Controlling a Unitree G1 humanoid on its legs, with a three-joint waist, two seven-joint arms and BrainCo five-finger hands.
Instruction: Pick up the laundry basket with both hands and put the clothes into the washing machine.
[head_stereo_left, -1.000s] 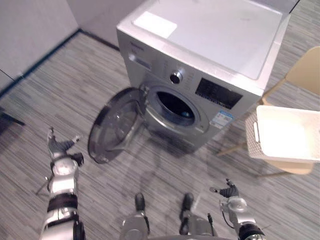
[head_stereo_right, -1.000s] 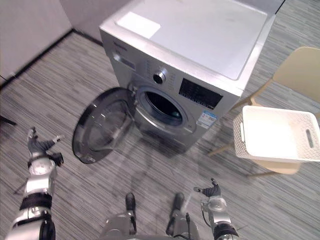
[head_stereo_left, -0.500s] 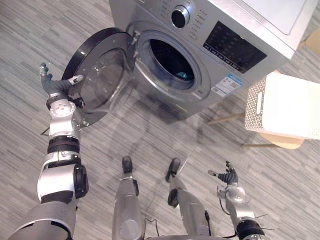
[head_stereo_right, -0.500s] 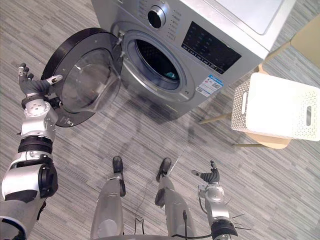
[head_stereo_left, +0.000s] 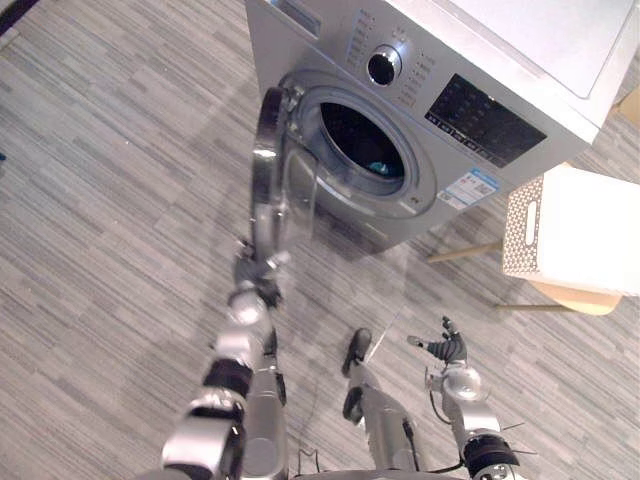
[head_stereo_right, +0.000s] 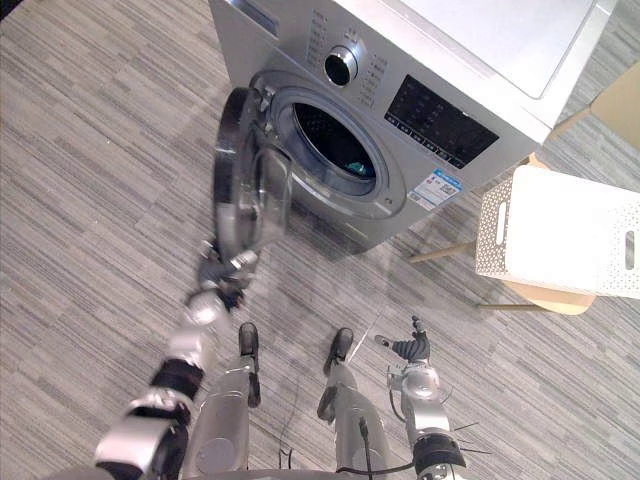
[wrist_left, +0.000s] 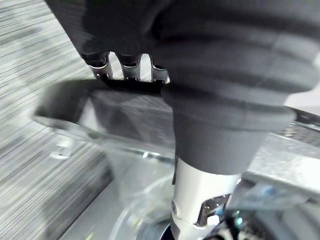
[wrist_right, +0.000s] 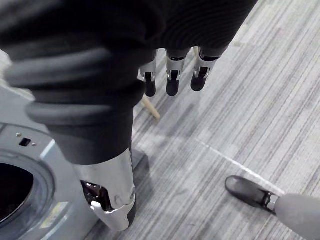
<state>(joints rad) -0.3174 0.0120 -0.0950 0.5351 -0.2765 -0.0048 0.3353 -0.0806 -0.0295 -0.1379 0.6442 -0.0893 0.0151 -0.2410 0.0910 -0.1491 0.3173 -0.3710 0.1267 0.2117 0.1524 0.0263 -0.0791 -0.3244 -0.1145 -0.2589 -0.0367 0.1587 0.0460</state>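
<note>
The silver washing machine stands at the top, its round glass door swung about halfway and seen edge-on. Inside the dark drum lies something teal. My left hand is at the door's lower rim; its straight fingers lie against the dark rim. The white laundry basket sits on a wooden chair to the right of the machine; what it holds cannot be made out. My right hand hangs low at the right, open with relaxed fingers, far from the basket.
The wooden chair under the basket stands close against the machine's right side. Grey striped floor spreads wide to the left of the door and in front of the machine.
The door has swung from wide open to about half shut, and my left hand has moved right with its rim. The camera has shifted. My right hand has stayed low.
</note>
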